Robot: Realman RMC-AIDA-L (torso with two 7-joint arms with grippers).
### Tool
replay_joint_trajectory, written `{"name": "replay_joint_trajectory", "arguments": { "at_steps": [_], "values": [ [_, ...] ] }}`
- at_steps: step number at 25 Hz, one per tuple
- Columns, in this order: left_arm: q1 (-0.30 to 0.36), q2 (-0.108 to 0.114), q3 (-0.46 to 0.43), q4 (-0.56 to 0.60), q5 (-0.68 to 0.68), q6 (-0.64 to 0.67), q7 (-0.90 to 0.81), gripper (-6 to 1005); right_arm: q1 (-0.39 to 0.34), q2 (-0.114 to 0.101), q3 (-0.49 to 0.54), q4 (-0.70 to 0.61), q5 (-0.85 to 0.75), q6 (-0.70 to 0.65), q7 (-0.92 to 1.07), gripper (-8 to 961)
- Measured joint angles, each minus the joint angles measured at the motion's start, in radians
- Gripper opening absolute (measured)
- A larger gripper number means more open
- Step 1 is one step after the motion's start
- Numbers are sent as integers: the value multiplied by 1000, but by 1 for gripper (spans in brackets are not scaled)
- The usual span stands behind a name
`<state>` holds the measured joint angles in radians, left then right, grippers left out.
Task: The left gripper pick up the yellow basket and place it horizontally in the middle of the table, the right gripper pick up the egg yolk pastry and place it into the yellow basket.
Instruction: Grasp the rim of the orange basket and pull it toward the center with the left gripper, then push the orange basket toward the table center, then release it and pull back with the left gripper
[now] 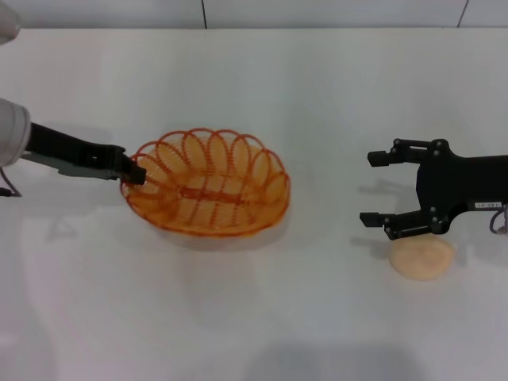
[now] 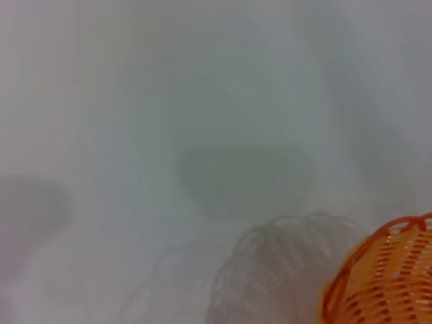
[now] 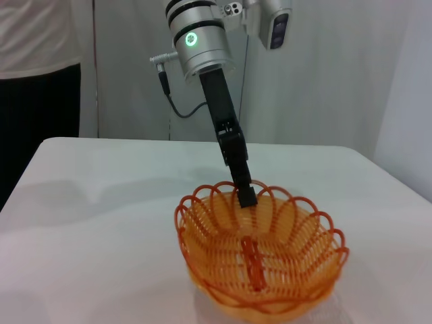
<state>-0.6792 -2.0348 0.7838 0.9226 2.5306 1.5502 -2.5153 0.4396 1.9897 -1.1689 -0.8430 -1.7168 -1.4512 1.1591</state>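
The yellow basket (image 1: 208, 184) is an oval orange-yellow wire basket left of the middle of the white table (image 1: 262, 325). My left gripper (image 1: 135, 172) is shut on the basket's left rim. The basket tilts and seems held slightly above the table, with its shadow beneath. The right wrist view shows the left gripper (image 3: 247, 196) pinching the basket's (image 3: 260, 260) far rim. The basket's edge shows in the left wrist view (image 2: 385, 283). My right gripper (image 1: 367, 188) is open at the right. The egg yolk pastry (image 1: 421, 258) lies on the table just in front of it, untouched.
A person in a white shirt and dark trousers (image 3: 34, 101) stands beyond the table's far corner in the right wrist view. A pale wall runs behind the table (image 1: 254, 12).
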Motion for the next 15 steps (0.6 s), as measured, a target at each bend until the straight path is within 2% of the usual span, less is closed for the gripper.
{"name": "replay_joint_trajectory", "arguments": {
  "at_steps": [9, 15],
  "values": [
    [-21, -38, 138, 13, -2, 0, -247, 76, -6, -1, 0, -21, -5, 3, -29, 866],
    [-38, -42, 169, 16, -5, -5, -343, 75, -10, -5, 12, -21, -5, -1, -34, 866]
  ]
}}
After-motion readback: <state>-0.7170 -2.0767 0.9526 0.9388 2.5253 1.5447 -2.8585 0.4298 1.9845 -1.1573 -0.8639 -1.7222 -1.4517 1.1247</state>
